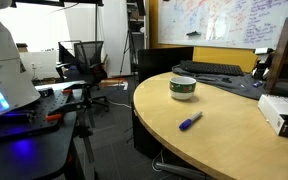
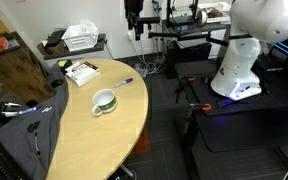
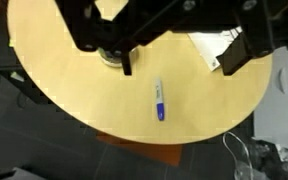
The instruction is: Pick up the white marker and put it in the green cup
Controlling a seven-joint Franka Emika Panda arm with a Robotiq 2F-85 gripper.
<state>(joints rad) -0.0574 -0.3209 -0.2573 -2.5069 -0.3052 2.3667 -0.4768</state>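
marker [image 3: 160, 100] on table [image 3: 74, 95], apart from cup [image 1: 183, 88]

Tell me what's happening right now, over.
Claw open, empty, hovering above marker. Marker lying flat, untouched. Green-banded cup upright, apart from it. Nothing between them.

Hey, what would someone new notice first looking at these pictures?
Probably the big round wooden table, with the blue-looking marker lying near its edge and the green-banded cup standing apart from it, further in. In the wrist view the dark claw hangs open over the table, well clear of the marker.
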